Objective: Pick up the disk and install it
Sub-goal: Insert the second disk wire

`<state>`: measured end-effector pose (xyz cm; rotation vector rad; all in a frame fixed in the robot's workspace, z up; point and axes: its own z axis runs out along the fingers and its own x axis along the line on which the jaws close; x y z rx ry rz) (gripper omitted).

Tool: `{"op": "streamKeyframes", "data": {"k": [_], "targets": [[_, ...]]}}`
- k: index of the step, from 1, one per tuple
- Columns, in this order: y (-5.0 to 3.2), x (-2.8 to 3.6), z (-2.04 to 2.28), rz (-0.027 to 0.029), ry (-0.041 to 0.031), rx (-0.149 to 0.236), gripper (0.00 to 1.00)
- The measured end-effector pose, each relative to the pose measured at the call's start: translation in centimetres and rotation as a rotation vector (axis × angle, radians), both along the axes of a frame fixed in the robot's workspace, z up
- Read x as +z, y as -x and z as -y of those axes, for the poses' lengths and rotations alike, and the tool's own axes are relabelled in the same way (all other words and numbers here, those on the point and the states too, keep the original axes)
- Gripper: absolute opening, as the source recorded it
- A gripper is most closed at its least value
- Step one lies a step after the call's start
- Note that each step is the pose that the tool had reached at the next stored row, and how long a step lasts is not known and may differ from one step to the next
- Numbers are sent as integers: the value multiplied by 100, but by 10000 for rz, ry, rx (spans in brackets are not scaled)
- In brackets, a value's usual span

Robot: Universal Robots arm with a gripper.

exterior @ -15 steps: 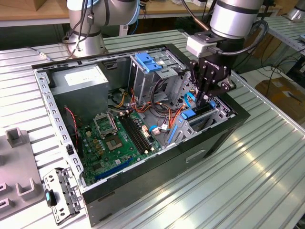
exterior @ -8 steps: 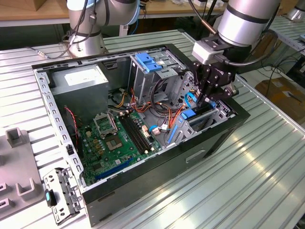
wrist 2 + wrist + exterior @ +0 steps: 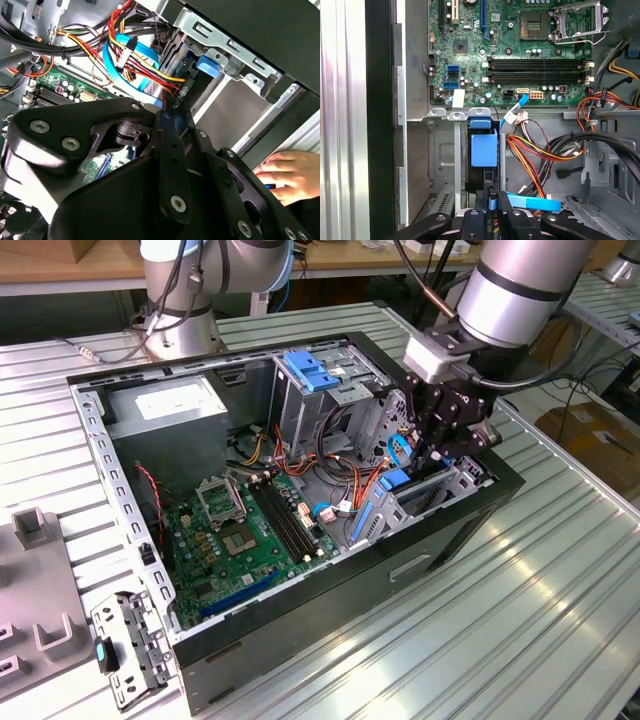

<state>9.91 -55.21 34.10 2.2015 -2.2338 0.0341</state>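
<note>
The gripper (image 3: 432,445) hangs low over the drive bay (image 3: 440,485) at the exterior view's right end of the open case (image 3: 330,590), its black links reaching down among the cables (image 3: 345,465). In the first wrist view its fingers (image 3: 492,202) stand narrow, closed on the edge of the disk (image 3: 483,150). The disk stands on edge in the bay, its blue bracket facing the camera and its dark body below it. Grey bay walls lie close on both sides of it, so it has little side room; a thin upright rail (image 3: 457,165) stands just beside it on one side and the bundle of red, yellow and orange wires (image 3: 530,155) on the other. A flat blue cable (image 3: 532,202) runs just beside the fingers.

Beyond the bay's edge lies the motherboard (image 3: 240,530), with open room above it. The blue latch plate (image 3: 312,372) sits atop the cage at the far side, and the grey box (image 3: 165,405) fills the far left corner. A loose bracket (image 3: 125,645) lies on the table (image 3: 480,640) near the case's near left corner.

In the second wrist view a person's hand (image 3: 290,175) rests just outside the case wall.
</note>
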Motion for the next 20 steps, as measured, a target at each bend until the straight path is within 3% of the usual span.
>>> {"op": "streamKeyframes", "data": {"k": [6,9,11,20], "targets": [[0,142,-1,-2,24,-1,24],[0,144,-1,-2,21,-1,23],[0,146,-1,-2,24,-1,11],[0,150,-1,-2,24,-1,11]]}}
